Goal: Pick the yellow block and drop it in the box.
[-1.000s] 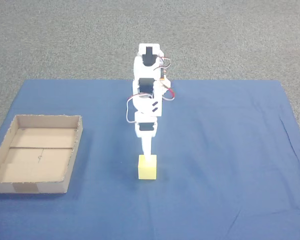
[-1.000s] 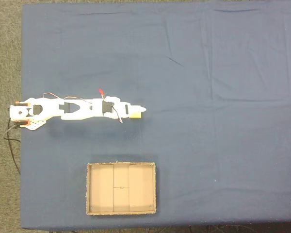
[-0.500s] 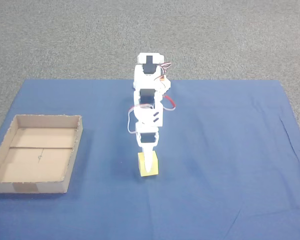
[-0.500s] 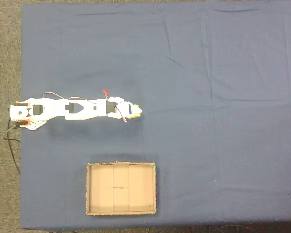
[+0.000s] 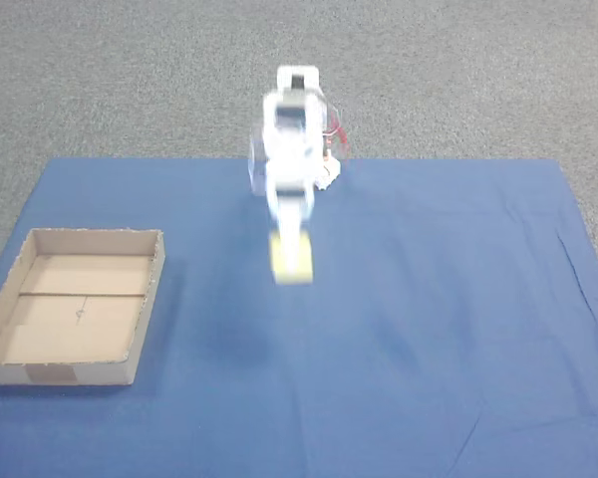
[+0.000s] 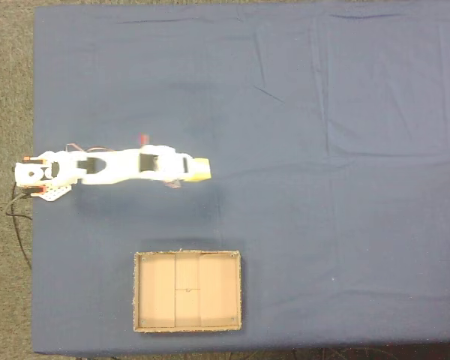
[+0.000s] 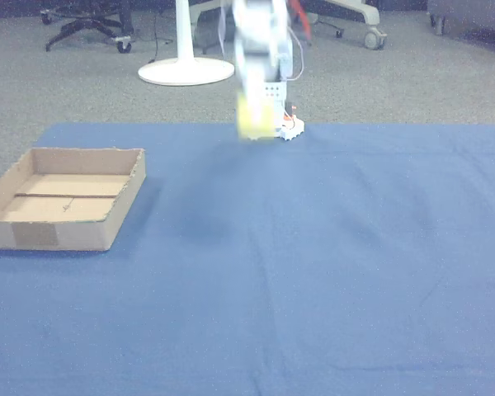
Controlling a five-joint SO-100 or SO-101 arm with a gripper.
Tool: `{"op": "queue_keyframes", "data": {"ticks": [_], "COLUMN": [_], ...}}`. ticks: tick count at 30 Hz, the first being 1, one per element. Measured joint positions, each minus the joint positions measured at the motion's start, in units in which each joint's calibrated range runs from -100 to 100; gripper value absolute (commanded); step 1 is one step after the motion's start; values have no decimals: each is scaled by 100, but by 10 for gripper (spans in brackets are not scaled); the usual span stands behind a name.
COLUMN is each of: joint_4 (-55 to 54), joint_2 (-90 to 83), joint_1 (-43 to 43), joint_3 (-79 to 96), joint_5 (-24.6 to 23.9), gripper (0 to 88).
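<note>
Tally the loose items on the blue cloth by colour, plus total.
Yellow: 1, the yellow block, held up off the cloth in the hand.
Brown: 1, the box, nothing inside.
Total: 2.

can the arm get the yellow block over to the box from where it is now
Probably yes. The tool appears to hold the yellow block lifted off the blue cloth, though blurred. The box sits open-topped to the left in a fixed view, with nothing standing between them.
</note>
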Motion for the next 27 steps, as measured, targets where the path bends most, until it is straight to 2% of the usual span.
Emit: {"op": "queue_keyframes", "data": {"ticks": [4, 8, 10, 14, 17, 27], "joint_4": [-196, -2234, -3299, -4506, -4734, -3158], "joint_2": [-2336, -4288, -4433, -3478, -2396, 665], "joint_1": [990, 2438, 2781, 3256, 3550, 4106], "joint_3": [782, 3350, 4665, 5642, 5500, 1901], "joint_5": [88, 200, 400, 845, 987, 1060], "gripper": [139, 142, 138, 138, 138, 145]}}
